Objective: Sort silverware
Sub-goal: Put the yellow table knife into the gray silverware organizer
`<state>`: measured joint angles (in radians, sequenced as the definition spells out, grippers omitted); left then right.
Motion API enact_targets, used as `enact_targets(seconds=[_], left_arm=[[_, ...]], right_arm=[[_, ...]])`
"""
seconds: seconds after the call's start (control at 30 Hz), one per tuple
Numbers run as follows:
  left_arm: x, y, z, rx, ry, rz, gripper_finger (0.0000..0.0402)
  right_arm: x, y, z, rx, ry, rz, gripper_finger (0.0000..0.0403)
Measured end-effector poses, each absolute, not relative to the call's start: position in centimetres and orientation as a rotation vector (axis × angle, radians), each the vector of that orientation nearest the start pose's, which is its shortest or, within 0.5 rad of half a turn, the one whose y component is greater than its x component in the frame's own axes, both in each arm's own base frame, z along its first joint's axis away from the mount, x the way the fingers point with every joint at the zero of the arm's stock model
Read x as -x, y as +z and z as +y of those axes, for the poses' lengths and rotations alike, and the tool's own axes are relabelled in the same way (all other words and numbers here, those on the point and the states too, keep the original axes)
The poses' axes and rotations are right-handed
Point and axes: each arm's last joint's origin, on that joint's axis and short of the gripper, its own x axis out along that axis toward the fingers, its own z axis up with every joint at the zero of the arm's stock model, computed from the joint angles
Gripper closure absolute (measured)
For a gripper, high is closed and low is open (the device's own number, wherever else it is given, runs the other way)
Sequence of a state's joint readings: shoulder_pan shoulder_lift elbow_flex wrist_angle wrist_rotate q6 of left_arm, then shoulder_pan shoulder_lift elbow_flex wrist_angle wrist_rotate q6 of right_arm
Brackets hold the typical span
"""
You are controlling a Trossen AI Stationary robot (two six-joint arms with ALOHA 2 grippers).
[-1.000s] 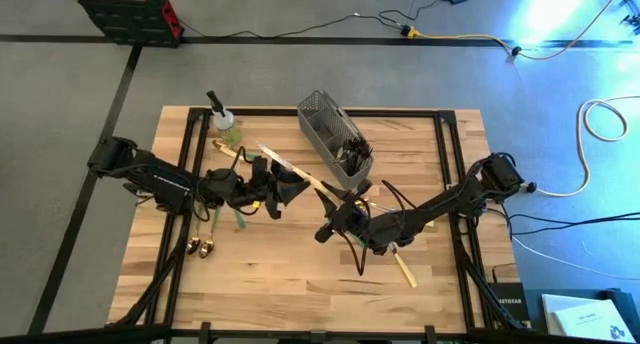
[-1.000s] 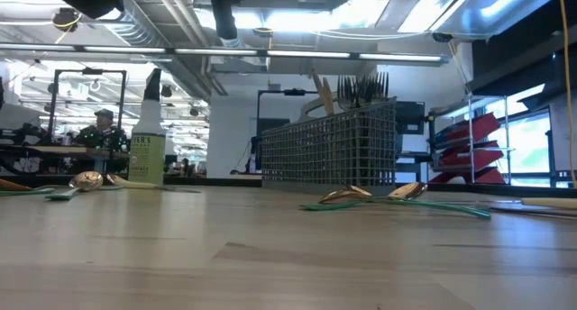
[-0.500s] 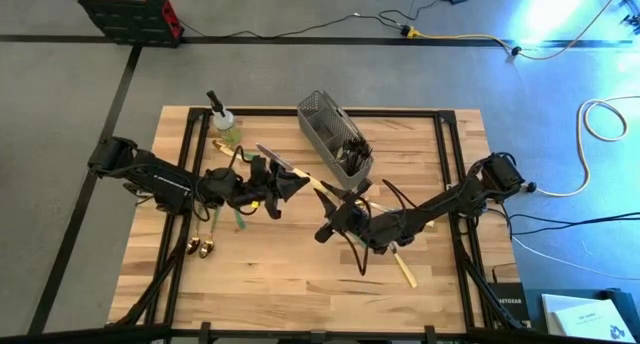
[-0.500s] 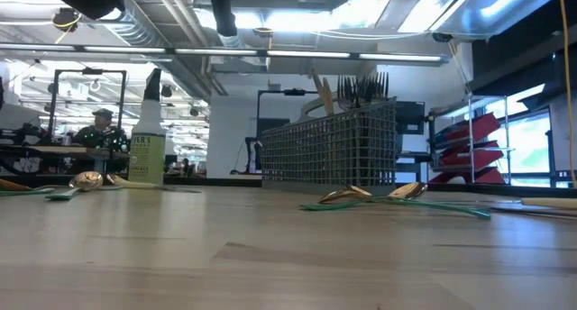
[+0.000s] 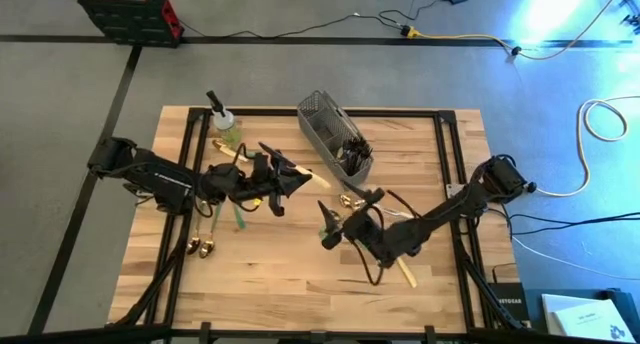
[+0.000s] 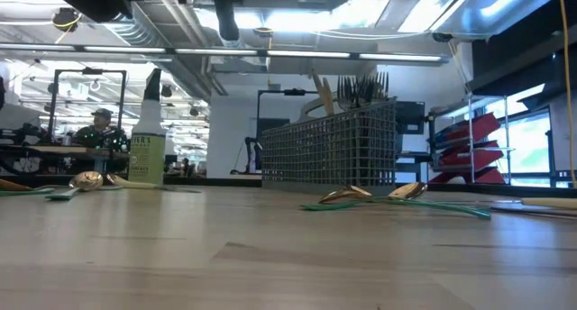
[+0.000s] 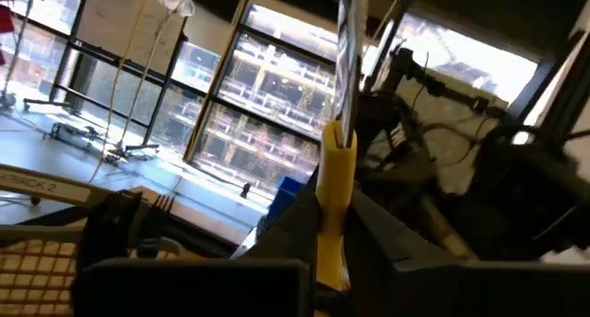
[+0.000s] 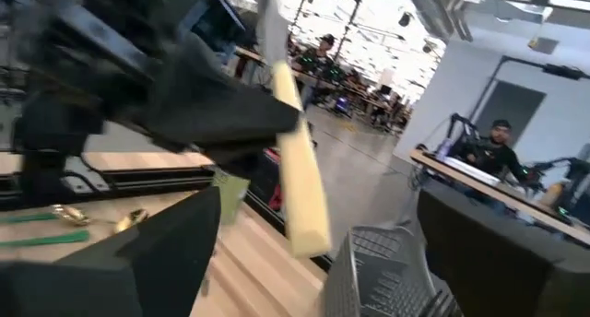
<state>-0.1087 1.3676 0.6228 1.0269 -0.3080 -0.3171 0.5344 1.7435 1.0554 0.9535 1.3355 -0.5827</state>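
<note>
Left hand (image 5: 291, 182) clamped shut mid-table, right hand (image 5: 329, 231) spread open

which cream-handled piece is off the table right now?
The cream-handled knife clamped in the left tool, up in the air near the basket. The other cream-handled piece lies flat by the right arm.

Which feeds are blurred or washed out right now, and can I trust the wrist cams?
Right wrist view: motion blur smears the cream-handled knife and the left arm holding it. Left wrist view: bright windows behind, the knife blade streaked. Low view: sharp on the mesh caddy, ceiling lights glaring. High view: blue glare at the top right floor.
</note>
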Motion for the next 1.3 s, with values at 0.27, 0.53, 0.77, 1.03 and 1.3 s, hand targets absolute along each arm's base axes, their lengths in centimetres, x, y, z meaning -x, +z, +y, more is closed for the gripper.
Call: enact_targets(seconds=[0.27, 0.53, 0.77, 1.03, 1.3], left_arm=[[-27.6, 26.5, 1.0, 0.089, 0.277, -0.197, 0.0387], [-28.9, 26.2, 4.9, -0.24, 0.252, -0.068, 0.0387], [-31.4, 26.0, 8.0, -0.319, 0.173, 0.003, 0.0388], [-33.3, 23.2, 9.3, -0.309, 0.177, 0.067, 0.0388], [-34.0, 21.1, 10.2, -0.329, 0.286, 0.11, 0.0388]], right_arm=[[-30.0, 27.1, 20.0, 0.348, -0.869, 0.157, 0.0166], [-28.8, 26.8, 21.6, 0.366, -0.836, 0.165, 0.0217], [-28.9, 26.8, 21.5, 0.359, -0.841, 0.163, 0.0226], [-28.9, 26.8, 21.5, 0.361, -0.84, 0.164, 0.0227], [-28.9, 26.7, 21.5, 0.354, -0.841, 0.161, 0.0226]])
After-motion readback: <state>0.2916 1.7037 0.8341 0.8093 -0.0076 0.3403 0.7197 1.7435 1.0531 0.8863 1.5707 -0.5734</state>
